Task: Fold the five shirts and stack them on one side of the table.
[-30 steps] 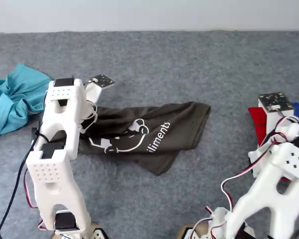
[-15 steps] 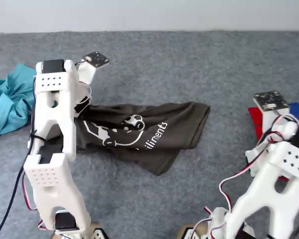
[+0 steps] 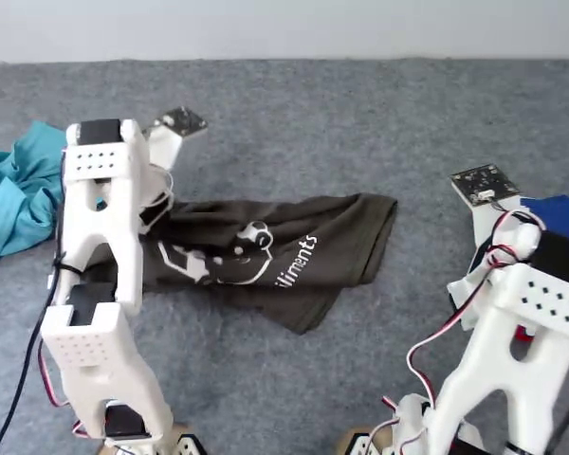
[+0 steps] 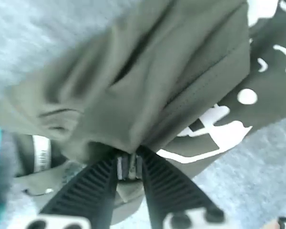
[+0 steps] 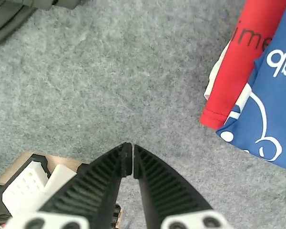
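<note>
- Your olive shirt (image 3: 294, 251) lies mid-table, its end toward the left arm lifted, likely so you can drag it flat.
- 2 shirts, the red shirt (image 5: 238, 62) and blue shirt (image 5: 271, 109), overlap at the right side, probably the stack.
- Your left gripper (image 4: 129, 164) pinches the olive shirt's bunched edge.
- Your right gripper (image 5: 129, 160) hangs pressed together, holding nothing.

Table covering (image 3: 360, 123) of rough, matt grey pile, dark olive shirt (image 3: 341, 237) in soft matt cloth with a flat white print, teal shirt (image 3: 19, 199), red shirt (image 5: 238, 62) and blue shirt (image 5: 276, 109) likewise matt cloth, left arm (image 3: 100, 237) and right arm (image 3: 541, 313) in smooth white plastic, left gripper (image 4: 129, 168) and right gripper (image 5: 133, 158) black plastic, ribbed, faintly glossy.
</note>
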Robot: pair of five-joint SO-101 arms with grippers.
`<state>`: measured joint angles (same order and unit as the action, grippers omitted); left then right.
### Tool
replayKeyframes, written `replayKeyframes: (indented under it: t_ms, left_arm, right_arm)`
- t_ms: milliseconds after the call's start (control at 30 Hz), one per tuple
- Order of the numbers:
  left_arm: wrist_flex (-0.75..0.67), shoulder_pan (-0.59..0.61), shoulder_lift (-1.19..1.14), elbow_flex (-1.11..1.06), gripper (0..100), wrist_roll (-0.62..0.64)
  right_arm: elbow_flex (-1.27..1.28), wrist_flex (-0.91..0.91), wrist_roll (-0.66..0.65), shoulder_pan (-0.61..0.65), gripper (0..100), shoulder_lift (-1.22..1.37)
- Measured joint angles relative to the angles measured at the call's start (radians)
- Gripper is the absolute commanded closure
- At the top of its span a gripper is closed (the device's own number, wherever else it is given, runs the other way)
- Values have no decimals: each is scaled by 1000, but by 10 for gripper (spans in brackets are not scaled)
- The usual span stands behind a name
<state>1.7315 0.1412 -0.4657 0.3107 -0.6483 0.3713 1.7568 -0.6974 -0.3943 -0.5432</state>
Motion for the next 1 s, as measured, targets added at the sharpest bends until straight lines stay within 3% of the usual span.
replayKeyframes:
  t_ms: [300,633,1000]
  left_arm:
    - [-8,3,-78,-6,870,0]
    - [-8,5,-78,-6,867,0]
    - [-2,87,-87,-6,870,-32]
  right_arm:
    - [0,0,0,0,987,0]
    - [0,0,0,0,987,0]
    - [0,0,0,0,987,0]
